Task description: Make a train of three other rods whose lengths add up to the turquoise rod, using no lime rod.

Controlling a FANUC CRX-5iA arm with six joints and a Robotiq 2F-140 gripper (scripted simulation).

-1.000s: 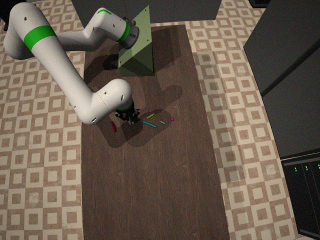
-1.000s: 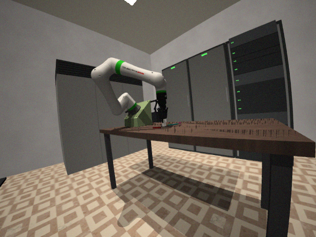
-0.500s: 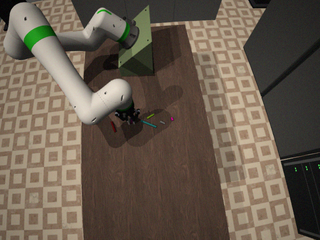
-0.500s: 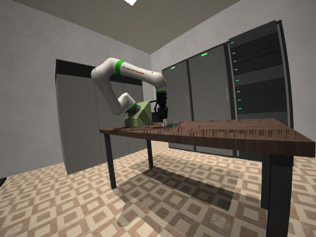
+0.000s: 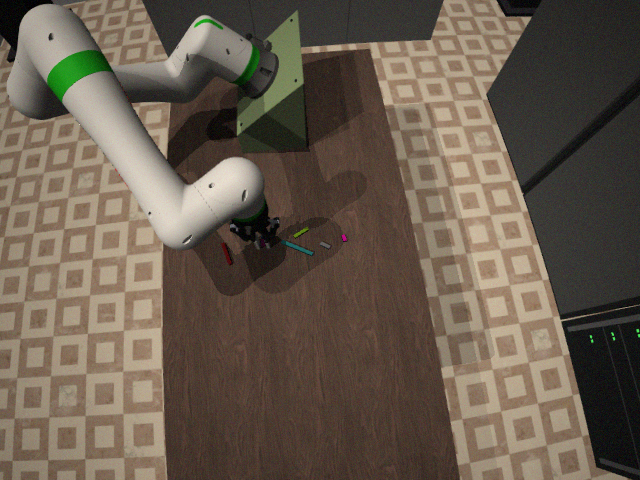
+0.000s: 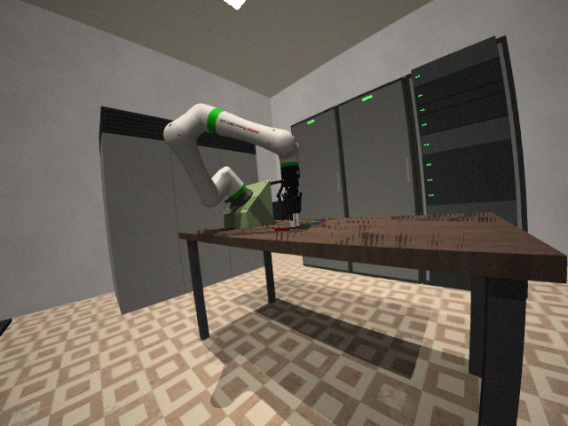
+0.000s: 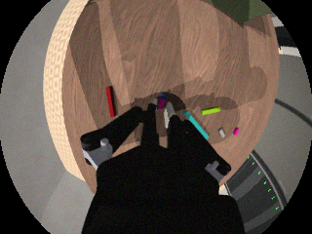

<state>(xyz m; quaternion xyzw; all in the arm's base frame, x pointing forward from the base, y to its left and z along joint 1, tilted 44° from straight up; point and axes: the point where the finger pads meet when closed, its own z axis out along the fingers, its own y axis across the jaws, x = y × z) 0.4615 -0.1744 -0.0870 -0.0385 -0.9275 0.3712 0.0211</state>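
My gripper (image 5: pixel 261 241) stands low over the table, just left of the turquoise rod (image 5: pixel 297 248). Its fingers are a little apart. In the wrist view, a small magenta rod (image 7: pixel 160 101) and a blue bit (image 7: pixel 164 97) lie at the fingertips; I cannot tell whether they touch the fingers. The red rod (image 5: pixel 226 253) lies to the left of the gripper and shows in the wrist view (image 7: pixel 111 100). A grey rod (image 5: pixel 324 244) and another magenta rod (image 5: pixel 344 238) lie right of the turquoise rod. The lime rod (image 5: pixel 300 232) lies just behind it.
The green robot base block (image 5: pixel 273 93) stands at the far end of the table. The arm's elbow (image 5: pixel 217 206) hangs over the spot left of the rods. Dark cabinets (image 6: pixel 375 174) stand behind the table.
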